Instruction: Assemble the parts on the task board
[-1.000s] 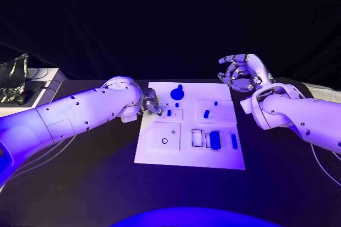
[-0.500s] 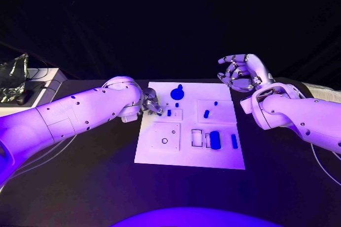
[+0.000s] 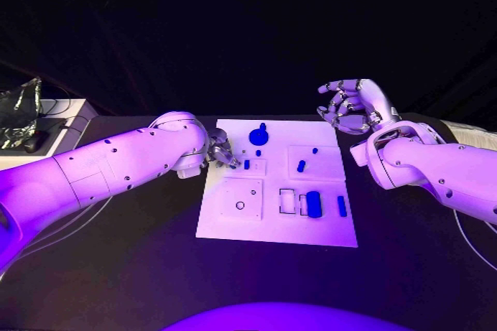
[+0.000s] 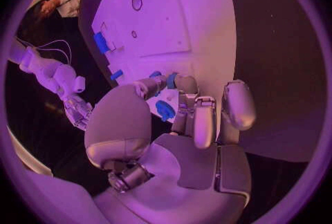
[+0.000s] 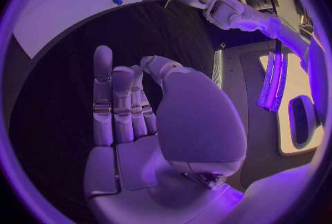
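Observation:
The white task board [image 3: 271, 223] lies mid-table. On it are a round blue knob [image 3: 258, 136], small blue pegs [image 3: 300, 166], and two longer blue pieces [image 3: 314, 203] near its right side. My left hand [image 3: 220, 150] is low at the board's left edge. Its thumb and a finger [image 4: 185, 83] are slightly open beside a small blue part [image 4: 170, 79], which stands on the board [image 4: 162, 8]. My right hand [image 3: 352, 105] hangs raised beyond the board's far right corner. Its fingers [image 5: 116, 99] stand apart from the thumb and hold nothing.
A crumpled silver object [image 3: 19, 115] and a white box [image 3: 57, 126] with cables sit at the table's far left. Papers [image 3: 475, 137] lie at the far right edge. Bare black tabletop [image 3: 124, 259] surrounds the board.

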Controlling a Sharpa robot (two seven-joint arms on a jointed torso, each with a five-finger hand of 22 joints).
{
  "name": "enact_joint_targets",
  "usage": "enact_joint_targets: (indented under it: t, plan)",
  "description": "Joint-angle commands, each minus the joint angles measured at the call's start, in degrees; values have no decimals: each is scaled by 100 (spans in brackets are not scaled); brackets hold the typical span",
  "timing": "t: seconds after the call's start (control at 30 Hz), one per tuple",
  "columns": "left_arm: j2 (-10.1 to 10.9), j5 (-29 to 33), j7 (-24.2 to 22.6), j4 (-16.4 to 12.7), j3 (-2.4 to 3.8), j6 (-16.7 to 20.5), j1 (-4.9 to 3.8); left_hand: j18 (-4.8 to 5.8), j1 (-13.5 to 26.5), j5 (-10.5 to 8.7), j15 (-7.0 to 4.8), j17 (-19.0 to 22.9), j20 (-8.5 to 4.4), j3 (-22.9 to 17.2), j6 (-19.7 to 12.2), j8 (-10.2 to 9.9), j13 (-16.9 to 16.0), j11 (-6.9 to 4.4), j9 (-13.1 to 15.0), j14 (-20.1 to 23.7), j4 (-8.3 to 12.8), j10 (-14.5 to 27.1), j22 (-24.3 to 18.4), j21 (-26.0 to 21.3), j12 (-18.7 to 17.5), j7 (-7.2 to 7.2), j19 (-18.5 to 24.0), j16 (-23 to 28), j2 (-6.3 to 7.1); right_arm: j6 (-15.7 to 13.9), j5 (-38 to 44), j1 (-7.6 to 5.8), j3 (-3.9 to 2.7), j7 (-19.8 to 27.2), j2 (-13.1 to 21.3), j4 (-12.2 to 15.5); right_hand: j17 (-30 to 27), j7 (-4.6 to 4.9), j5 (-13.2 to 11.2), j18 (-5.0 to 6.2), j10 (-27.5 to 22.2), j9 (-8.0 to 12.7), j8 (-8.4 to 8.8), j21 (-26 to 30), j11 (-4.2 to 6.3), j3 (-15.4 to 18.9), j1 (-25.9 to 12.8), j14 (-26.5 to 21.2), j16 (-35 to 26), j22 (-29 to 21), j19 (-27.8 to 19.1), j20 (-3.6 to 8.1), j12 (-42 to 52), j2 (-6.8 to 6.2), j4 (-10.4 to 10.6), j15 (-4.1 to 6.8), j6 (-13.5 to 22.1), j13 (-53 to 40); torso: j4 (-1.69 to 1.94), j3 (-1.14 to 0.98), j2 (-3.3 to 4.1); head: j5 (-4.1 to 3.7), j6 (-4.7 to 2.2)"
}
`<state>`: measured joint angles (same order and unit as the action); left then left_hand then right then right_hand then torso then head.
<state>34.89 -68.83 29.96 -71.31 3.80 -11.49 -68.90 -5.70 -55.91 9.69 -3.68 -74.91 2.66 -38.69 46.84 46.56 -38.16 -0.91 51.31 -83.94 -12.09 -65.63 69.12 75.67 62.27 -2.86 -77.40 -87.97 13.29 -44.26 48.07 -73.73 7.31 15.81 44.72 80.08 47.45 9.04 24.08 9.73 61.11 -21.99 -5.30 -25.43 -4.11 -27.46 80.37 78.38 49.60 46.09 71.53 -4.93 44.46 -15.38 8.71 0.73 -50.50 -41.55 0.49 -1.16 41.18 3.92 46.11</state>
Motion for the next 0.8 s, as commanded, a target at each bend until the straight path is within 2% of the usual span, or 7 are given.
enact_joint_targets:
  t: [0.03,0.27,0.8]
  plan:
    - [-25,72,44,9,-34,-94,48,59,-43,-8,-6,-1072,-2,272,9,-32,11,35,9,-444,-128,34,-8,-25,-36,-46,8,7,31,77,59,2,-2,14,-2,10,-8,48,25,67,-33,-8,-27,37,-1,-17,-31,-20,-38,-5,5,-8,-18,-27,-8,-11,-5,5,-2,1,-1,0,-1]
    - [-33,72,55,23,-34,-75,48,57,-134,-9,1,-1072,5,680,12,-54,5,44,9,-443,-380,45,-15,-39,-29,-55,9,8,13,86,59,2,-2,10,-5,12,-14,48,29,66,-32,-10,-28,42,-2,-16,-39,-20,-56,-8,7,-9,-17,-26,-8,-12,-4,12,3,3,0,-2,-1]
    - [-26,-91,129,56,-29,-1,48,60,-116,-28,5,-1062,5,1149,4,-59,-9,50,23,-439,-461,56,7,-31,-10,-59,-7,14,21,112,62,2,-2,-1,1,12,-23,49,56,66,-36,-11,-23,51,-2,-23,-37,-21,-86,-13,7,-9,-20,-25,-20,-12,8,25,-3,5,1,-10,-6]
